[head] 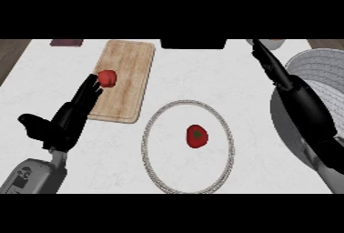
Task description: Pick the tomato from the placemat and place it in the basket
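I see the tomato lying inside a round white placemat with a rope-like rim, its green calyx facing up. It is well apart from both hands, and nothing touches it.

The left hand rests on the counter with fingers straight and thumb splayed, holding nothing. Just beyond its fingertips, a second red item sits at the left edge of a wooden cutting board; I cannot tell whether the fingertips touch it. I judge it a distractor, since it is not on the placemat.

The right hand is extended, its fingers straight and pointing away from me, also holding nothing. The tomato lies well to the thumb side of this hand and nearer to me than its fingertips.

Handling estimate: the tomato is light, round, smooth-skinned and somewhat soft, so it may roll or slip. I would take it across its widest girth, fingers on one side and thumb opposite, closing only enough to lift it.

Visibility limits: the pale ribbed container behind the right forearm is probably the basket, but the arm covers much of it and the frame edge cuts it off. The objects along the far edge are also cropped and unidentifiable.
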Robot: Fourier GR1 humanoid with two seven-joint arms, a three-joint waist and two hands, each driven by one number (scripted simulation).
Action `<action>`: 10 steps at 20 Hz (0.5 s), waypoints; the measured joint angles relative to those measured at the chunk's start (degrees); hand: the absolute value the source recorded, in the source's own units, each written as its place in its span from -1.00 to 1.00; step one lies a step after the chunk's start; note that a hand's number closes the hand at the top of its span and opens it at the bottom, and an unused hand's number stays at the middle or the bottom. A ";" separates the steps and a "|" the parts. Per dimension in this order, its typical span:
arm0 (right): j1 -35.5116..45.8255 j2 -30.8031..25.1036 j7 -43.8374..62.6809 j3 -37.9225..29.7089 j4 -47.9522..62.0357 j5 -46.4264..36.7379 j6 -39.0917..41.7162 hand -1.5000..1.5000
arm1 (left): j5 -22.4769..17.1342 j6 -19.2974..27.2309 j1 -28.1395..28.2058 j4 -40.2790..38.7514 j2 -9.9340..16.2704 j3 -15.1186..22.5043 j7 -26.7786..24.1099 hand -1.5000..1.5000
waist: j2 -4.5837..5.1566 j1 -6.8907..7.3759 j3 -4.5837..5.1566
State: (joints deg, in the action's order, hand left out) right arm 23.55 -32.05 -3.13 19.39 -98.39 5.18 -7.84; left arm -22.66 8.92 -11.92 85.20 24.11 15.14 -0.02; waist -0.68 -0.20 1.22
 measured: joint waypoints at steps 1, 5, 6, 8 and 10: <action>-0.78 0.45 -1.47 -0.46 0.44 1.29 0.96 1.00 | 0.24 0.03 -0.09 -0.45 0.06 -0.25 0.03 0.00 | 0.17 0.03 -0.27; -3.00 7.09 -7.42 -0.93 5.45 10.88 5.69 1.00 | 2.89 1.50 -0.65 -2.22 2.20 -0.56 1.38 0.00 | 1.73 1.88 -1.31; -3.66 8.90 -8.53 -1.02 6.49 13.90 7.37 1.00 | 3.79 1.88 -0.63 -2.78 3.00 -0.54 1.73 0.00 | 2.24 2.50 -1.57; -3.70 12.12 -15.37 -0.07 5.38 16.36 11.15 1.00 | 4.66 2.31 -0.56 -3.91 3.77 -0.27 3.08 0.00 | 2.39 2.81 -1.93; -4.95 16.16 -22.12 1.43 5.41 18.70 14.58 -1.00 | 5.49 2.95 -1.04 -4.89 4.01 0.09 4.52 0.00 | 2.36 2.59 -1.98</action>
State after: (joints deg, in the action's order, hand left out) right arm 18.60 -15.89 -25.25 20.82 -92.99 23.88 6.75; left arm -17.17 11.87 -12.96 80.31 28.12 15.23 4.50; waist 1.68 2.40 -0.76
